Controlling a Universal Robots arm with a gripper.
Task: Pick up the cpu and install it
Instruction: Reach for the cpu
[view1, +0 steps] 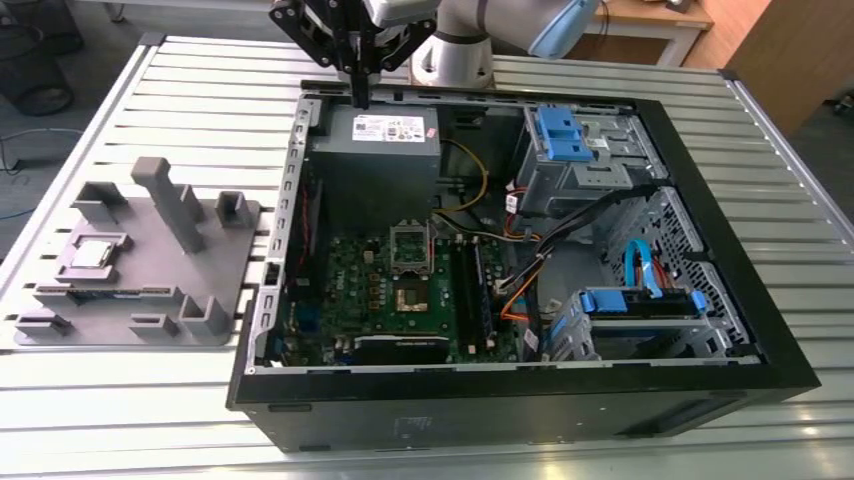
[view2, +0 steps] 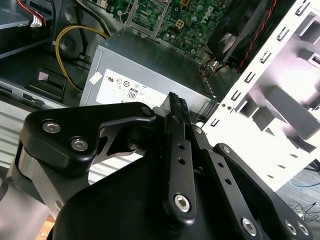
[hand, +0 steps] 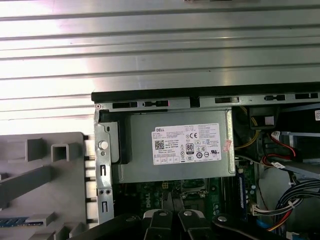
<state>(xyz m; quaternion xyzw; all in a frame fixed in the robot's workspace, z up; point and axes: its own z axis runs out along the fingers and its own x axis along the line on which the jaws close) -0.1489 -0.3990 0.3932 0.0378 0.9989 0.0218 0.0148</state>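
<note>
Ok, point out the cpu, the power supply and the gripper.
cpu (view1: 91, 253): exterior view, its silver top.
power supply (hand: 186, 144): first wrist view, its white label.
gripper (view1: 359, 98): exterior view, between its fingertips.

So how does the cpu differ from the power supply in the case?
The cpu is a small flat square; the power supply is a big box. The cpu lies on the grey holder outside the case; the power supply sits inside it. Both are grey metal.
</note>
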